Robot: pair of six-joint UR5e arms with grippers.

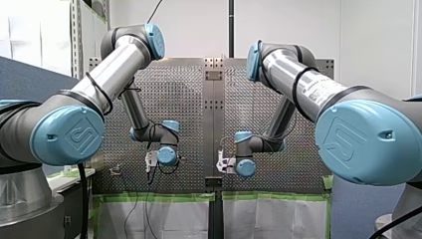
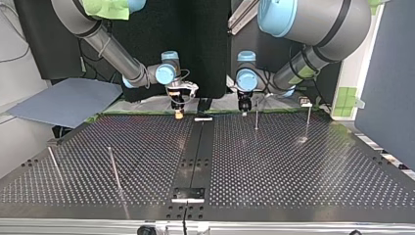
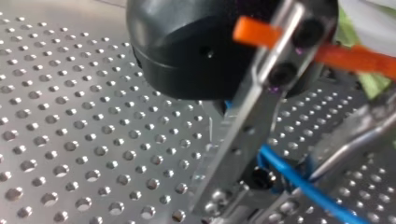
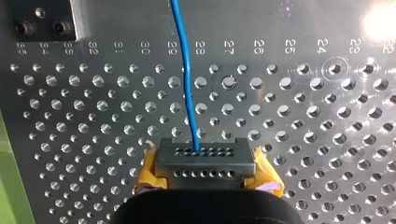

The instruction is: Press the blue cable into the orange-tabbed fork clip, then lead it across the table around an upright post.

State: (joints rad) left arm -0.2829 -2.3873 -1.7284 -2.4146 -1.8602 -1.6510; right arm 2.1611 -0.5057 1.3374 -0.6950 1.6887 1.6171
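Observation:
The thin blue cable [image 4: 187, 84] runs over the perforated plate and ends at a dark block with holes, which my right gripper [image 4: 204, 162] is shut on, yellow pads at both sides. In the top view this gripper [image 2: 178, 113] hangs at the table's far edge, left of the centre seam. My left gripper [image 2: 243, 108] hangs right of the seam, beside an upright post [image 2: 256, 117]. In the left wrist view the blue cable [image 3: 299, 184] passes under the black gripper body, and an orange strip [image 3: 359, 57] crosses in front of it. Whether the cable is gripped there is hidden.
A second post [image 2: 308, 120] and a small pale fixture [image 2: 306, 103] stand at the top view's far right. Two leaning rods [image 2: 113, 166] stand at its near left. A blue sheet [image 2: 68, 100] lies beyond the table's left corner. A white piece [image 2: 203, 118] sits on the centre seam.

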